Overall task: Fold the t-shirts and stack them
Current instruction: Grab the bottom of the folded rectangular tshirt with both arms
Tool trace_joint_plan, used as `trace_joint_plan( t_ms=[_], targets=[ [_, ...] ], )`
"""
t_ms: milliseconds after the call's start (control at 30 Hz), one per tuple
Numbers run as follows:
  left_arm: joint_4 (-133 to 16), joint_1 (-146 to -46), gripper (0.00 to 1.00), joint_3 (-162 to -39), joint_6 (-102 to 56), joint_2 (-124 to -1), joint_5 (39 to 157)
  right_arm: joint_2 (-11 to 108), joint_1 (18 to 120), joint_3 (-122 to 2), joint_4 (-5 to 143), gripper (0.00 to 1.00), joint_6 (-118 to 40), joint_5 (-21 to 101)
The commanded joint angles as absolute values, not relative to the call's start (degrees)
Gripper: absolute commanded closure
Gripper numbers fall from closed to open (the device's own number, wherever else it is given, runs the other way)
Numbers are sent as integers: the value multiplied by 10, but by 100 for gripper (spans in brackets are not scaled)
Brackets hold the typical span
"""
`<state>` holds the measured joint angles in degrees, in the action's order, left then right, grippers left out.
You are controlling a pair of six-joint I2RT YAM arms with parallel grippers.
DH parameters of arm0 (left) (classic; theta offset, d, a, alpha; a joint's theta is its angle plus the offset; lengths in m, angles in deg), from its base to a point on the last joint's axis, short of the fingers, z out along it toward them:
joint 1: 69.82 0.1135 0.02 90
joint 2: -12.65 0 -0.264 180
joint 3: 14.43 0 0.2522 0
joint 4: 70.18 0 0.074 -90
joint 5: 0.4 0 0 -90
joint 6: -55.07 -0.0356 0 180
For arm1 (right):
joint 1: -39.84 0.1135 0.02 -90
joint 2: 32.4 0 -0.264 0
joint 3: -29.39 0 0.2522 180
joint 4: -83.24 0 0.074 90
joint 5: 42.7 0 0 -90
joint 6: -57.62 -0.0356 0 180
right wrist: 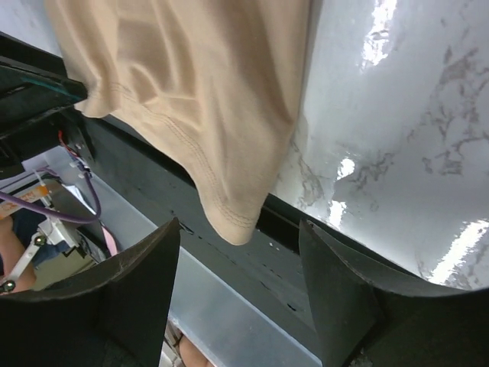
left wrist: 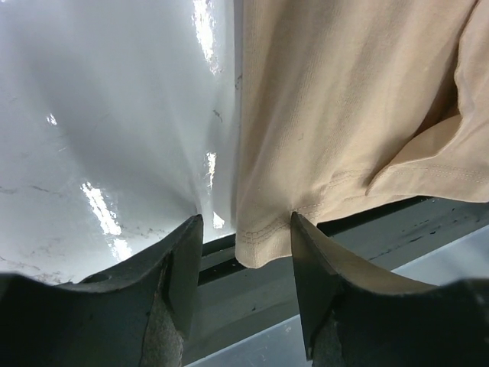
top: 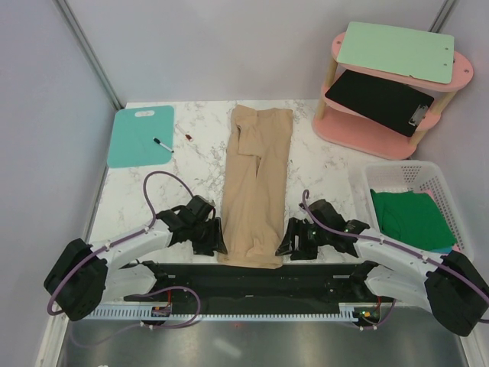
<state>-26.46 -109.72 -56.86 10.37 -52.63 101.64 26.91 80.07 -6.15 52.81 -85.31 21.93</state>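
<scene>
The left gripper (left wrist: 244, 219) stands released, jaws parted either side of the tan t-shirt's (left wrist: 328, 99) near left hem corner; the right gripper (right wrist: 241, 224) is likewise spread, the right hem corner drooping between its jaws, ungripped; the shirt lies folded in a long strip on the marble table (top: 191, 164), hem overhanging the near edge; a green t-shirt (top: 409, 218) sits in the white basket (top: 397, 174) at right.
</scene>
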Motion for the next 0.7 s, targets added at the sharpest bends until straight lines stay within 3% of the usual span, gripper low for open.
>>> trace_joint_plan(
  t_ms=[0, 233, 333, 400, 500, 567, 667],
  targets=[
    [-279, -1099, 45, -567, 108, -537, 1009, 282, 801, -49, 598, 30, -886, 189],
    [-282, -1099, 58, -575, 106, -543, 1012, 327, 822, -37, 653, 35, -906, 166],
    [-287, -1099, 67, -579, 103, -548, 1019, 340, 828, -33, 676, 46, -913, 171],
    [-294, -1099, 71, -580, 102, -551, 1026, 335, 830, -31, 682, 63, -912, 192],
    [-298, -1099, 87, -581, 97, -551, 1035, 315, 834, -20, 690, 89, -914, 228],
    [-297, -1099, 98, -582, 95, -549, 1038, 305, 834, -17, 690, 97, -914, 236],
    [-297, -1099, 98, -586, 89, -542, 1045, 283, 835, -21, 690, 100, -913, 237]
  ],
)
